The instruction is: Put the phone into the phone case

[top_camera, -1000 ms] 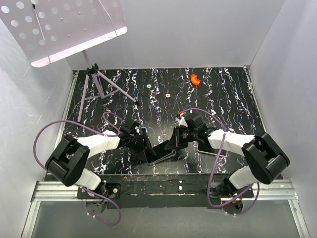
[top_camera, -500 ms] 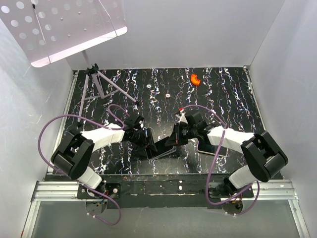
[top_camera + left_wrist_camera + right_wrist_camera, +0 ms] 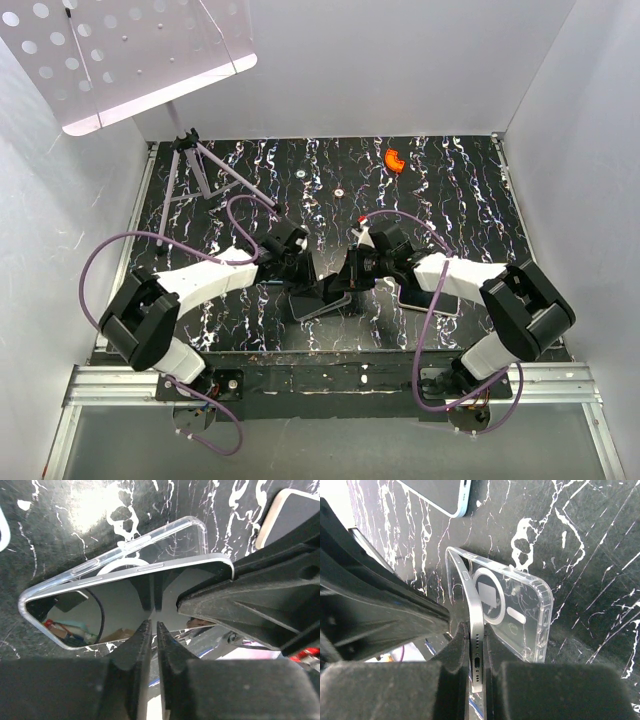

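The phone (image 3: 476,630), silver-edged with a glossy dark screen (image 3: 120,600), stands tilted on edge over the clear phone case (image 3: 520,610), which lies flat on the black marbled table (image 3: 450,200). The top end of the phone rests in the case (image 3: 165,542). My right gripper (image 3: 476,640) is shut on the phone's bottom end, by the port. My left gripper (image 3: 152,626) is shut with nothing between its fingers, its tips against the phone's screen. In the top view both grippers meet at the phone (image 3: 322,293) near the front middle.
A second phone (image 3: 428,298) lies flat just right of the case, under the right arm. An orange piece (image 3: 394,160) and an open tripod (image 3: 200,170) sit at the back. A white perforated board (image 3: 120,50) hangs over the back left corner.
My left gripper has moved right up to the phone and closed its jaws. The right gripper, still holding the phone, has shifted slightly left and back.
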Action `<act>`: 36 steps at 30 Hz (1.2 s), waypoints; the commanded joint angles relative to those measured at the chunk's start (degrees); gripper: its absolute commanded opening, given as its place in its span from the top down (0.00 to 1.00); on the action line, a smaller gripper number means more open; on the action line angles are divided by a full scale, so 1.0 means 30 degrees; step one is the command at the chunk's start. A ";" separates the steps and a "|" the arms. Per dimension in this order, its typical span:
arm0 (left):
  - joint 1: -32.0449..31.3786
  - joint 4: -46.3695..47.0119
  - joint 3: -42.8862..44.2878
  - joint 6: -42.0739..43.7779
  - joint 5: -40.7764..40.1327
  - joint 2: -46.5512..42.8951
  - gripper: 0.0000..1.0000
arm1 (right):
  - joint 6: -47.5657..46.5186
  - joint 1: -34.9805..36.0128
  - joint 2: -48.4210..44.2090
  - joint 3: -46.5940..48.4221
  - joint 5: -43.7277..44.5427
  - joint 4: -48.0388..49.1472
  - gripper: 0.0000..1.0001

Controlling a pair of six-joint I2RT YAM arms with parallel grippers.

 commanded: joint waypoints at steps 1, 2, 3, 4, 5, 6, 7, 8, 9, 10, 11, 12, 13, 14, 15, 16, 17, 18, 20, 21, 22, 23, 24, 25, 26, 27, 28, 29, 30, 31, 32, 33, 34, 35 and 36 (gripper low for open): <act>-0.0479 0.0452 0.0279 -0.0249 -0.0263 0.0890 0.95 | -0.2091 0.0153 0.2046 -0.0600 0.6280 -0.4074 0.99; -0.0508 0.0511 0.0249 -0.0337 -0.0234 0.0950 0.97 | -0.2090 0.0153 0.2105 -0.0570 0.6193 -0.4104 0.99; -0.0480 0.0512 0.0191 -0.0338 -0.0262 0.1008 0.99 | -0.2090 0.0153 0.2193 -0.0540 0.6163 -0.4163 0.99; -0.0479 0.0512 0.0103 -0.0367 -0.0292 0.1009 1.00 | -0.2061 0.0153 0.2252 -0.0511 0.6162 -0.4221 0.99; -0.0508 0.0512 -0.0043 -0.0425 -0.0292 0.0980 1.00 | -0.2032 0.0153 0.2282 -0.0482 0.6162 -0.4338 0.99; -0.0480 0.0483 -0.0131 -0.0426 -0.0292 0.0980 1.00 | -0.2003 0.0153 0.2369 -0.0424 0.6162 -0.4397 0.99; -0.0479 0.0483 -0.0277 -0.0455 -0.0292 0.0951 1.00 | -0.2003 0.0153 0.2457 -0.0307 0.6220 -0.4543 0.99; -0.0479 0.0483 -0.0453 -0.0513 -0.0234 0.0892 1.00 | -0.1974 0.0124 0.2574 -0.0190 0.6250 -0.4689 0.99; -0.0479 0.0425 -0.0657 -0.0572 -0.0263 0.0892 1.00 | -0.2002 0.0124 0.2720 -0.0073 0.6279 -0.4807 0.99; -0.0479 0.0250 -0.0804 -0.0659 -0.0263 0.0776 1.00 | -0.2032 0.0124 0.2895 0.0045 0.6309 -0.4953 0.99; -0.0508 0.0016 -0.0951 -0.0747 -0.0379 0.0688 1.00 | -0.2061 0.0124 0.3071 0.0191 0.6338 -0.5157 0.99; -0.0480 -0.0247 -0.1126 -0.0864 -0.0496 0.0571 1.00 | -0.2119 0.0124 0.3305 0.0395 0.6367 -0.5362 0.99; -0.0479 -0.0395 -0.1360 -0.0952 -0.0613 0.0250 1.00 | -0.2149 0.0124 0.3597 0.0600 0.6425 -0.5683 0.99; -0.0479 -0.0454 -0.1653 -0.1127 -0.0759 -0.0014 1.00 | -0.2207 0.0124 0.3832 0.0747 0.6426 -0.5861 0.99; -0.0479 -0.0513 -0.1917 -0.1245 -0.0906 -0.0393 1.00 | -0.2266 0.0124 0.4096 0.0923 0.6426 -0.6036 0.99; -0.0479 -0.0630 -0.2180 -0.1333 -0.1110 -0.0629 1.00 | -0.2295 0.0124 0.4301 0.1041 0.6455 -0.6241 0.99; -0.0479 -0.0631 -0.2415 -0.1479 -0.1286 -0.0893 1.00 | -0.2354 0.0124 0.4448 0.1129 0.6426 -0.6301 0.99; -0.0508 -0.0660 -0.2678 -0.1510 -0.1462 -0.0953 1.00 | -0.2412 0.0124 0.4537 0.1188 0.6426 -0.6389 0.99; -0.0508 -0.0689 -0.2856 -0.1539 -0.1697 -0.0809 1.00 | -0.2441 0.0124 0.4538 0.1130 0.6397 -0.6302 0.98; -0.0480 -0.0718 -0.2886 -0.1539 -0.1785 -0.0633 1.00 | -0.2413 0.0124 0.4538 0.1130 0.6397 -0.6331 0.97; -0.0479 -0.0690 -0.2915 -0.1568 -0.1873 -0.0487 1.00 | -0.2442 0.0124 0.4509 0.1159 0.6368 -0.6360 0.96; -0.0508 -0.0660 -0.2857 -0.1540 -0.1932 -0.0369 1.00 | -0.2413 0.0124 0.4508 0.1130 0.6367 -0.6389 0.95; -0.0480 -0.0689 -0.2886 -0.1539 -0.2049 -0.0310 1.00 | -0.2442 0.0124 0.4508 0.1159 0.6396 -0.6419 0.93; -0.0479 -0.0660 -0.2799 -0.1481 -0.2137 -0.0309 1.00 | -0.2442 0.0095 0.4479 0.1130 0.6426 -0.6419 0.93; -0.0479 -0.0660 -0.2682 -0.1365 -0.2167 -0.0338 1.00 | -0.2413 0.0124 0.4450 0.1101 0.6513 -0.6448 0.92; -0.0479 -0.0631 -0.2594 -0.1276 -0.2167 -0.0484 1.00 | -0.2413 0.0124 0.4392 0.1100 0.6543 -0.6506 0.93; -0.0479 -0.0515 -0.2564 -0.1160 -0.2109 -0.0775 1.00 | -0.2442 0.0124 0.4362 0.1071 0.6572 -0.6507 0.93; -0.0479 -0.0427 -0.2506 -0.1100 -0.2079 -0.1242 1.00 | -0.2442 0.0124 0.4333 0.1071 0.6602 -0.6507 0.93; -0.0450 -0.0339 -0.2505 -0.1042 -0.2079 -0.1624 1.00 | -0.2442 0.0124 0.4333 0.1071 0.6660 -0.6536 0.92; -0.0334 -0.0251 -0.2592 -0.1041 -0.2050 -0.2092 1.00 | -0.2442 0.0124 0.4362 0.1071 0.6689 -0.6565 0.93; -0.0130 -0.0192 -0.2651 -0.1041 -0.1876 -0.2386 1.00 | -0.2413 0.0124 0.4391 0.1100 0.6690 -0.6595 0.93; 0.0017 -0.0133 -0.2710 -0.1041 -0.1787 -0.2708 1.00 | -0.2413 0.0124 0.4420 0.1071 0.6661 -0.6595 0.93; 0.0280 -0.0133 -0.2826 -0.1012 -0.1728 -0.2973 1.00 | -0.2413 0.0124 0.4450 0.1071 0.6631 -0.6624 0.93; 0.0485 -0.0162 -0.2943 -0.1012 -0.1757 -0.3149 1.00 | -0.2442 0.0124 0.4450 0.1071 0.6602 -0.6624 0.93; 0.0603 -0.0191 -0.3061 -0.0954 -0.1902 -0.3180 1.00 | -0.2471 0.0124 0.4421 0.1042 0.6573 -0.6595 0.93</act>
